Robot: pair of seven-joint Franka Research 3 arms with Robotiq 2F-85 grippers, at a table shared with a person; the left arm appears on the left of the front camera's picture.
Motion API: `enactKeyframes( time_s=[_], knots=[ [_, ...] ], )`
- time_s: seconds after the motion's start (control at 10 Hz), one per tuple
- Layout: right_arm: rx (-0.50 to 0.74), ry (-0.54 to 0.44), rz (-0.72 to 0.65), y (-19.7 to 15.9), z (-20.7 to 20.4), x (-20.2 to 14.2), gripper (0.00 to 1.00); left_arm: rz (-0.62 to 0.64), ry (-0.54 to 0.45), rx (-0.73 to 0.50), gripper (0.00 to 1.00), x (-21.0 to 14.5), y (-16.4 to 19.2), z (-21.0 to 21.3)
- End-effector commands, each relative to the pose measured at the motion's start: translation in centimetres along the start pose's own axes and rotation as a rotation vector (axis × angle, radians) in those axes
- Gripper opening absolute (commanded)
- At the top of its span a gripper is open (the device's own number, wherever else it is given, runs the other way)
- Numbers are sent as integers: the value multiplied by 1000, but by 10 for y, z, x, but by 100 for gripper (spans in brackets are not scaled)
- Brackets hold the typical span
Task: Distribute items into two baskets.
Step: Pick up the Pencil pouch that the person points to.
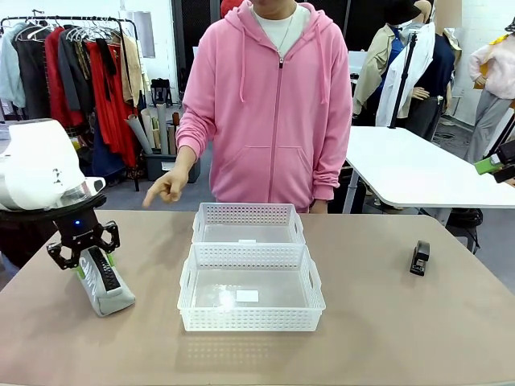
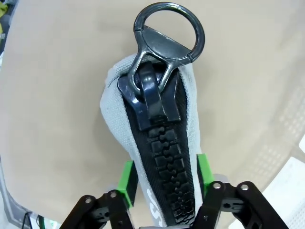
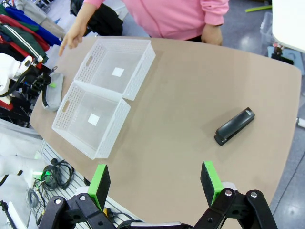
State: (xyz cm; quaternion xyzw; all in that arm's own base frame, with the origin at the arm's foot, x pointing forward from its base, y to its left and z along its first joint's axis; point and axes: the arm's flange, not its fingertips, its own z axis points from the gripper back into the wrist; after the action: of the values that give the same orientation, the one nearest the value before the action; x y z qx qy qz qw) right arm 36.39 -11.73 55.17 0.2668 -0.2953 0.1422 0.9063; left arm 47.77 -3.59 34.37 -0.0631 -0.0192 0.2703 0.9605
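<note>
over the tan table (image 1: 386, 322) the left hand (image 2: 164, 179) pinches the grey pouch (image 2: 157, 143), its near end cut off; right hand (image 3: 155, 183) spread.

No text, brand or number can be read in any view. The small white label (image 1: 247, 296) on the floor of the nearer basket (image 1: 187, 301) and the second label (image 1: 246, 240) in the farther basket (image 1: 245, 211) look blank or are too small to show print. On the grey pouch (image 2: 114, 124), a white mark (image 2: 150, 202) beside the black zipper (image 2: 164, 157) is cut off and cannot be read.
</note>
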Motion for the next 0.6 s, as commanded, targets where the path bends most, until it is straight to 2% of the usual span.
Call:
enactKeyframes(
  time_s=[0.0, 0.1, 0.5],
  knots=[
    [16, -16, 1, 1, 0, 2, 100, -18, 8, -15, 15, 0, 6, 3],
    [16, -16, 1, 1, 0, 2, 100, -22, 13, -14, 0, 0, 6, 5],
    [16, -16, 1, 1, 0, 2, 100, -21, 56, -27, 0, 1, 5, 7]
  ],
)
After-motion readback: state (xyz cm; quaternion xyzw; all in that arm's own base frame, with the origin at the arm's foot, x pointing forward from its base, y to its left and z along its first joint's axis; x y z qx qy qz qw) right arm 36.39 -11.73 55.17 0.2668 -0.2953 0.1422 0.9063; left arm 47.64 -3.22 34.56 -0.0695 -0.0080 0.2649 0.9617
